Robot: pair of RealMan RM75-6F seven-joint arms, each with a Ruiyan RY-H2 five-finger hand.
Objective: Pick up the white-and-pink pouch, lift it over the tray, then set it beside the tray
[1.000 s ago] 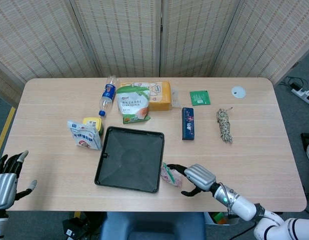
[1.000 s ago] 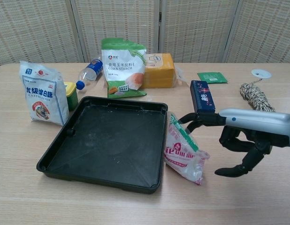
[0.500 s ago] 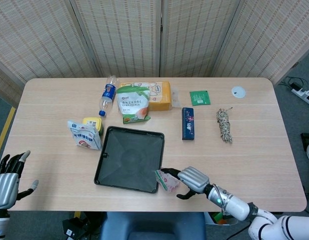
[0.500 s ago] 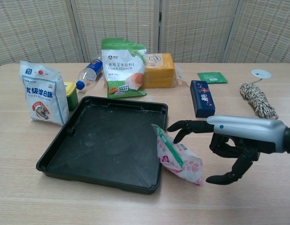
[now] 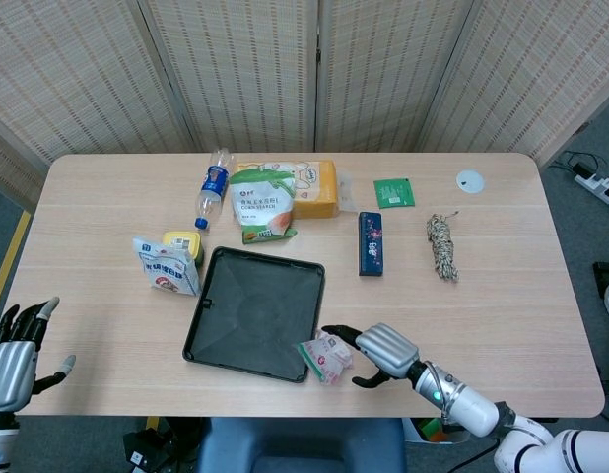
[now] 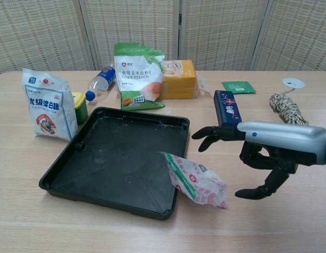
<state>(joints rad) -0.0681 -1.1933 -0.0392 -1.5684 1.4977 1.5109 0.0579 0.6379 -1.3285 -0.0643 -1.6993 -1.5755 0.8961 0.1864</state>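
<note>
The white-and-pink pouch (image 5: 324, 357) (image 6: 197, 181) lies tipped over, its green-striped end leaning on the front right corner of the black tray (image 5: 250, 315) (image 6: 121, 158) and its bottom on the table. My right hand (image 5: 375, 351) (image 6: 260, 153) hovers just right of the pouch with fingers spread and holds nothing; in the chest view a gap shows between it and the pouch. My left hand (image 5: 14, 360) is at the table's front left edge, far from the tray, fingers apart and empty.
Behind the tray stand a corn starch bag (image 5: 262, 202) (image 6: 137, 74), an orange package (image 5: 314, 187) and a lying bottle (image 5: 212, 187). A white-blue bag (image 5: 165, 264) and a yellow tub (image 5: 181, 242) sit left of it. A dark box (image 5: 371, 242), a rope bundle (image 5: 441, 244) and a green packet (image 5: 393, 192) lie to the right.
The pouch has toppled from upright beside the tray onto the tray's front right corner. My right hand pushed left, then drew back off the pouch. The tray shifted slightly left.
</note>
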